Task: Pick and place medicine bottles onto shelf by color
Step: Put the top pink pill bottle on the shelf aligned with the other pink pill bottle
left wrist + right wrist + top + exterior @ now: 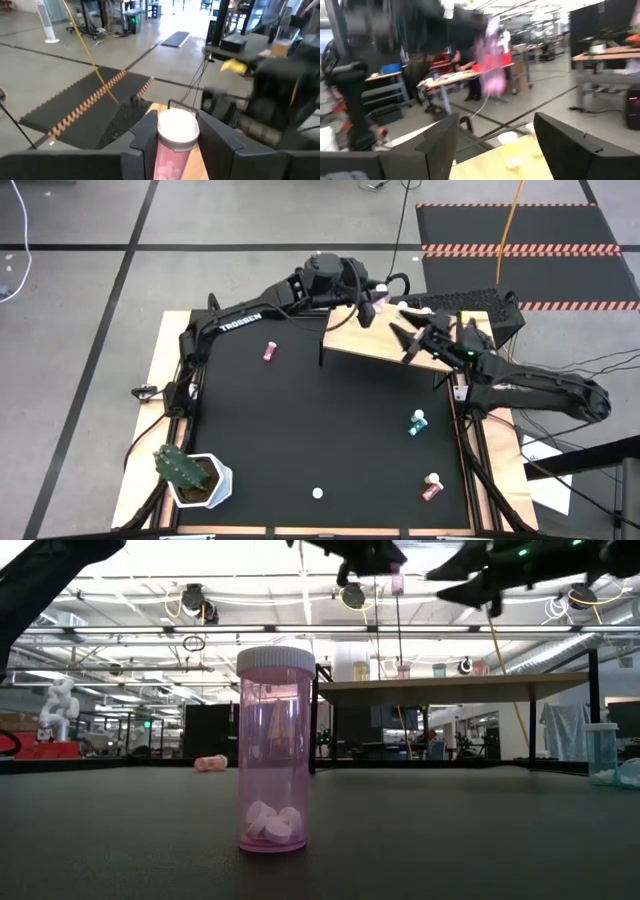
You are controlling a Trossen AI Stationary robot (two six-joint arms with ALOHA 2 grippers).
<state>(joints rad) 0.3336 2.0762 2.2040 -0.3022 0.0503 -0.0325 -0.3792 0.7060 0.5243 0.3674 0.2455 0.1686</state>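
Note:
My left gripper (369, 308) is above the far edge of the wooden shelf (385, 352), shut on a pink white-capped medicine bottle (175, 137). In the low view this bottle (397, 582) hangs high above the shelf top (440, 685), where several small bottles stand. My right gripper (412, 338) hovers open over the shelf's right part, with nothing between its fingers (440, 142). On the black table another pink bottle (270, 352) lies on its side, and a pink one stands upright (275, 750) by the near edge. A teal bottle (417, 422) and a red one (431, 487) are at the right. My left gripper pinches the pink bottle's body just under its white cap (176, 131) between its two fingers (147, 137). The fingers come at it about level, from the table's left side. The bottle stands upright in the hold, cap up, lifted clear of the shelf.
A green cactus in a white pot (190, 475) stands at the table's near left corner. Dark equipment (470, 305) sits just beyond the shelf's far right. The two grippers are close together over the shelf.

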